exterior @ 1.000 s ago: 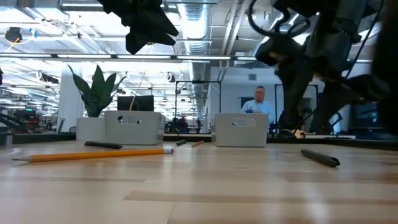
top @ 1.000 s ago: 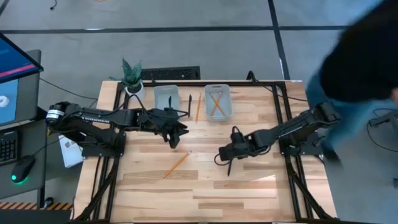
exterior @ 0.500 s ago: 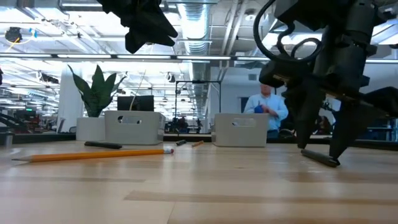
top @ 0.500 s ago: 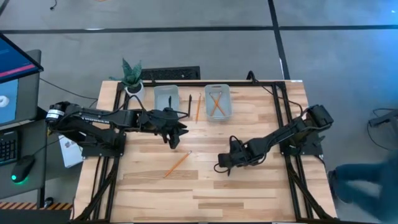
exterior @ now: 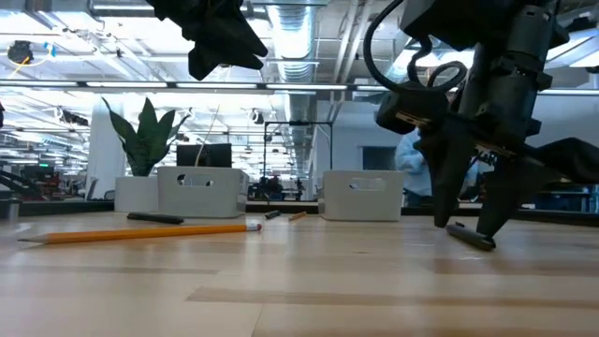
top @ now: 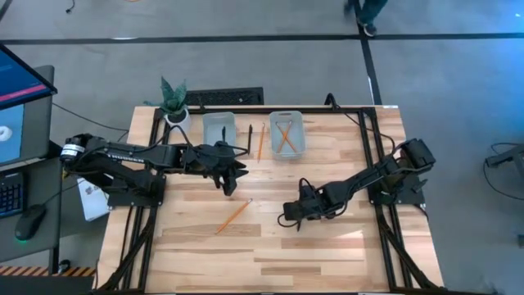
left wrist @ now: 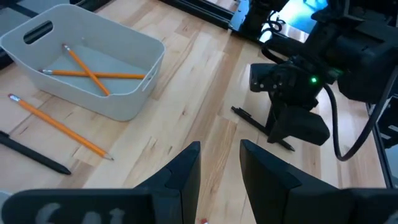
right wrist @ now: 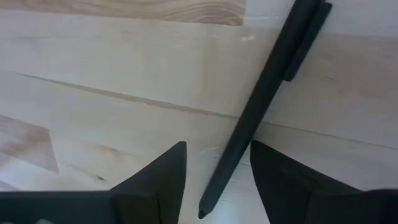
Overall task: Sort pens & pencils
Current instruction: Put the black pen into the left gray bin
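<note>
Where crossed, pencils (top: pixel 285 135) in bin (top: pixel 287 150)

Grey floor (top: pixel 246 65) w/ dark lines, monitor (top: pixel 20 86) at left, ceiling strip lights (exterior: pixel 94 86), person (exterior: pixel 416 173) in bkgd.

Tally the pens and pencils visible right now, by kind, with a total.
Pens: 4, one in the left bin, one between the right gripper's fingers, one between the bins, one before the left bin.
Pencils: 4, two crossed in the right bin, one between the bins, one loose mid-table.
Total: 8. The left bin's inside is partly hidden.
</note>
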